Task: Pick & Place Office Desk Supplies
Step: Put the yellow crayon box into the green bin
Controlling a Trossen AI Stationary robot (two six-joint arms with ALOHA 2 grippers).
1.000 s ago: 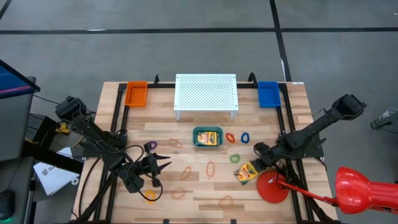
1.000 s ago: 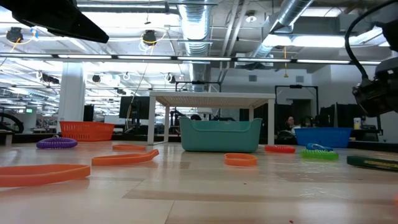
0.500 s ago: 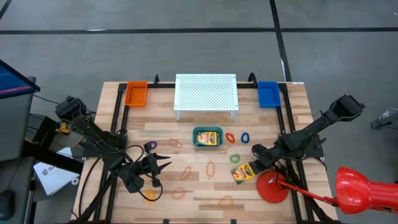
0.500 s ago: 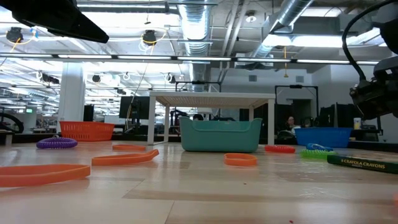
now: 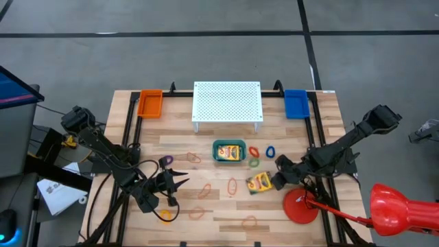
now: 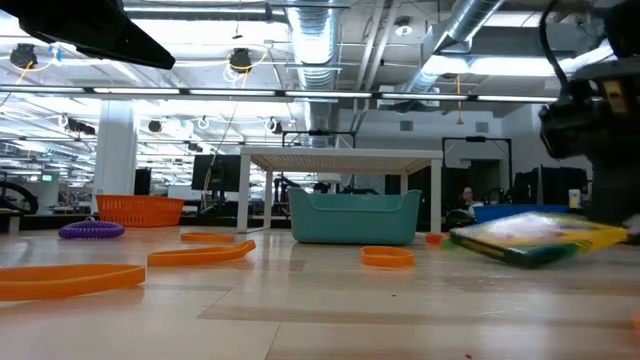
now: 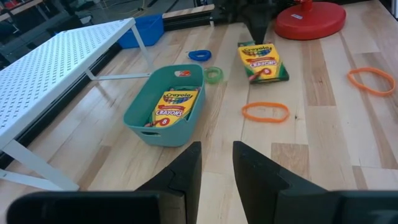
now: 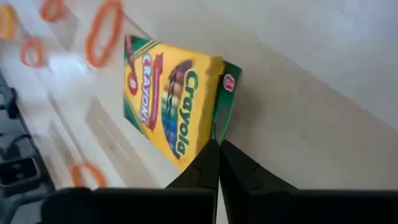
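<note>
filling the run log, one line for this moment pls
right gripper: shut on crayon box, lifted | left gripper: waiting, empty | teal bin: second crayon box inside

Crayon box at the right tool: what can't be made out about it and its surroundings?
- Crayon box, low view: printing blurred; table contact unclear.
- Right tool, its wrist view: fingers pinch the box edge; the far side is hidden.
- Second crayon box, high view: label too small.
- Left tool, its wrist view: base cut off by the edge.

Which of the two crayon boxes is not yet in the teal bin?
The crayon box pinched by the right gripper, right of the teal bin; the other crayon box already lies inside that bin.
</note>
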